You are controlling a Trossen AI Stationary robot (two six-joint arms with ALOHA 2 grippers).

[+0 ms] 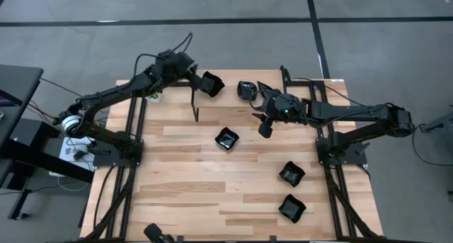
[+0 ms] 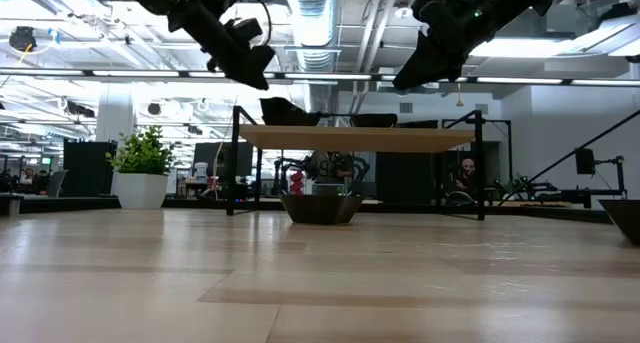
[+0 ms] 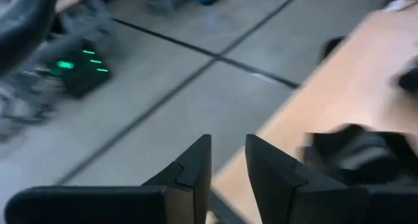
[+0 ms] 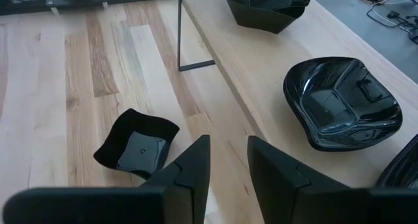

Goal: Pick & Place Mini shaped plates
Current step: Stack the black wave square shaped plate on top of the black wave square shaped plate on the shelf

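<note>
Fingers of the right gripper [image 4: 228, 142] are seen a little apart, and nothing is held between them. They are held up in the air, above the wooden surface [image 1: 184, 172], just in front of the raised shelf [image 4: 261, 61].

A squarish plate [image 4: 137, 145] with a wavy rim is found down on the surface, below the fingers and off to one side. From above, it is seen to lie from the right fingers toward the left arm's side and a bit nearer the front edge. No long side can be picked out on it, since it is nearly square. One of its corners is pointed toward the fingers. It is judged that the fingers must be moved sideways and then lowered before its rim can be pinched.

Fingers of the left gripper [image 3: 228, 140] are also a little apart, and nothing is held in them. They are up at the far edge of the shelf, just beside a dark plate [image 1: 213, 84] that is set there. The squarish plate is much nearer to the right arm, so this pick is thought to be that arm's job.

A roundish plate [image 4: 339, 103] is already resting on the shelf. Two more plates [image 1: 291, 173] are left on the surface, near the right arm's base.
</note>
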